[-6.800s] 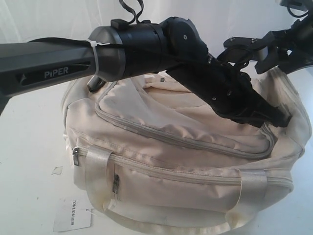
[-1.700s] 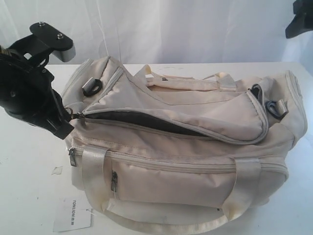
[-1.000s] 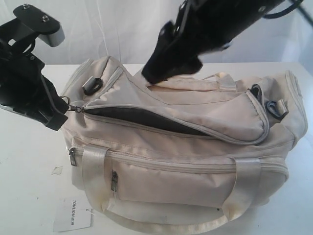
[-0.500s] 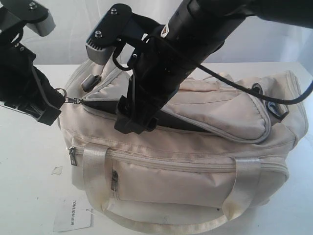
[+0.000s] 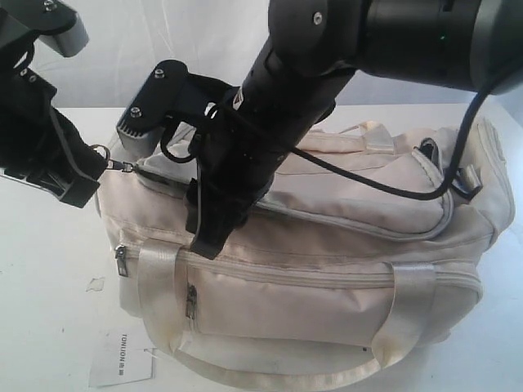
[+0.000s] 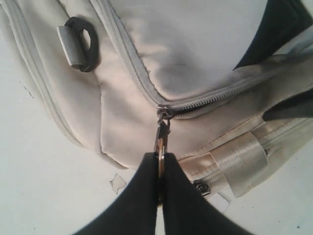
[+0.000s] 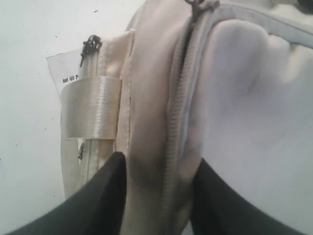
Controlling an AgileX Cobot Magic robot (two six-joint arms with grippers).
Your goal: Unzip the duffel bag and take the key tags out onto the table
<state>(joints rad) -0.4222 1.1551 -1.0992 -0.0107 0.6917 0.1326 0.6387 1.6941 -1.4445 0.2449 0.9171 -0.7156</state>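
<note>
Left gripper point(image 6: 159, 161) is pinched on the one ring-shaped zipper pull point(image 6: 162, 128) at the end of the single duffel bag point(image 5: 327, 302), which lies on the table point(image 5: 49, 269). Right gripper point(image 7: 160, 161), fingers apart, straddles the bag's front lip, lower than half a second ago. One paper label point(image 5: 120, 359) reads "TONLION".

Two black pincers show, the left pincer point(image 6: 159, 164) and the right pincer point(image 7: 160, 164); one cream fabric duffel bag point(image 5: 343, 269); one broad white table point(image 5: 49, 278); one white paper label point(image 5: 121, 358); three grey metal zipper pulls point(image 5: 122, 262), one at the left pincer's tips.
</note>
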